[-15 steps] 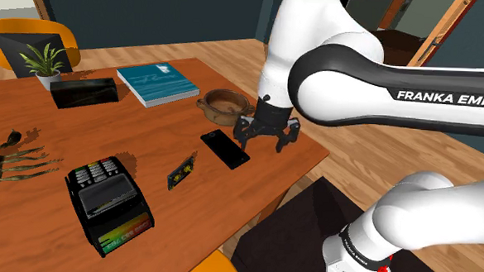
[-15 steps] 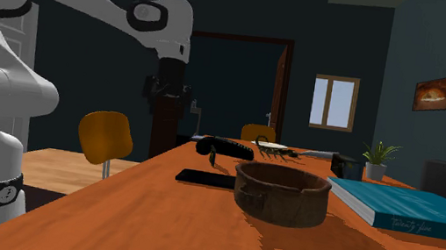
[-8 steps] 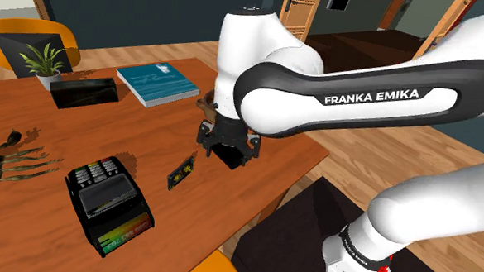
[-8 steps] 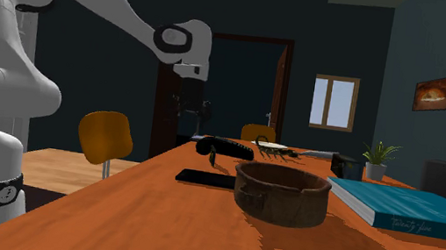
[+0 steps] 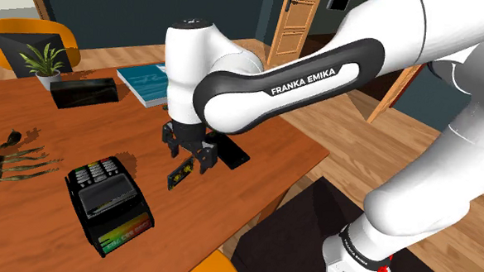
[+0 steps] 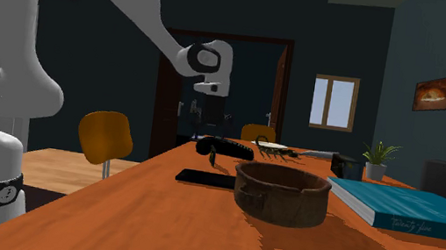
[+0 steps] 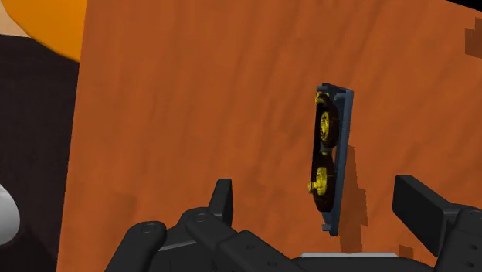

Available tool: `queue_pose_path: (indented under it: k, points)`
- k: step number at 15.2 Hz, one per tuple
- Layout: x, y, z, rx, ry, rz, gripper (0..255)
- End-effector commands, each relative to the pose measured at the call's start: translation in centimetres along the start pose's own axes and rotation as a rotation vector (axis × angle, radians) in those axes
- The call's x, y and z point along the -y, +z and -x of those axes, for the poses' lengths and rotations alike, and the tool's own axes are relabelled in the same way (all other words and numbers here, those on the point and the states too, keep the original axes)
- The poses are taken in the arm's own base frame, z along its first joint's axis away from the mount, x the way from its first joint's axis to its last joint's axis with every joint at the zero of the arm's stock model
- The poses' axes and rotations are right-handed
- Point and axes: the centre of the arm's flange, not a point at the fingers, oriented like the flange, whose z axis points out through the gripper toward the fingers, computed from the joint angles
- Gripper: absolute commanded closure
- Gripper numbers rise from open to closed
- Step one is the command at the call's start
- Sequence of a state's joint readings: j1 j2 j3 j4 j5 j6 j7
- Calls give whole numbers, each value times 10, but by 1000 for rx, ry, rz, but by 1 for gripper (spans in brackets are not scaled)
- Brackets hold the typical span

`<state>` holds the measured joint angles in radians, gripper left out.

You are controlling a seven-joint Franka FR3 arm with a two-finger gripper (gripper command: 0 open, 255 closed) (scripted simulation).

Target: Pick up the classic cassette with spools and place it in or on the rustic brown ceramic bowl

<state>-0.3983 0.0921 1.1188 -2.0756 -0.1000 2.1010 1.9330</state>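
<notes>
Step in hand: we judge this to be the approach for the pick; the cassette (image 5: pixel 178 173) is not yet grasped.
Next move: we would lower the gripper (image 5: pixel 190 160), set its fingers either side of the thin shell, then close gently (a slim thing like this may tip if nudged).
Card terminal (image 5: pixel 110 202): black, towards the shoulder view's left, near the cassette but apart from it.
Cassette, place: on the orange-brown table (image 5: pixel 66 141), between the terminal and the phone, just beneath the gripper.
Cassette, look: a slim, dark blue-grey shell with two yellow spools ringed in black, set in a row; to us it seems propped on an edge, not lying flat.
Gripper: the fingers stand wide apart and hold nothing; in the wrist view the cassette lies in the gap, untouched.
Phone (image 5: pixel 236 151): a flat black slab just to the cassette's right in the shoulder view.
Bowl (image 6: pixel 281 195): brown and rough, beside a teal book (image 6: pixel 413 211) in the second exterior view; our destination.
</notes>
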Motion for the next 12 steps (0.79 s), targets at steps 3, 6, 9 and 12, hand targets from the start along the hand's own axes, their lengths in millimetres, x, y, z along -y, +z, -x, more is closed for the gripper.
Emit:
queue_pose_path:
  k: [3, 6, 9, 12]
  points:
    - [18, 16, 2, 3, 68, -8, 0]
    - [18, 32, 3, 3, 68, -8, 0]
    - [18, 46, 3, 3, 68, -8, 0]
    - [18, 46, 3, 3, 68, -8, 0]
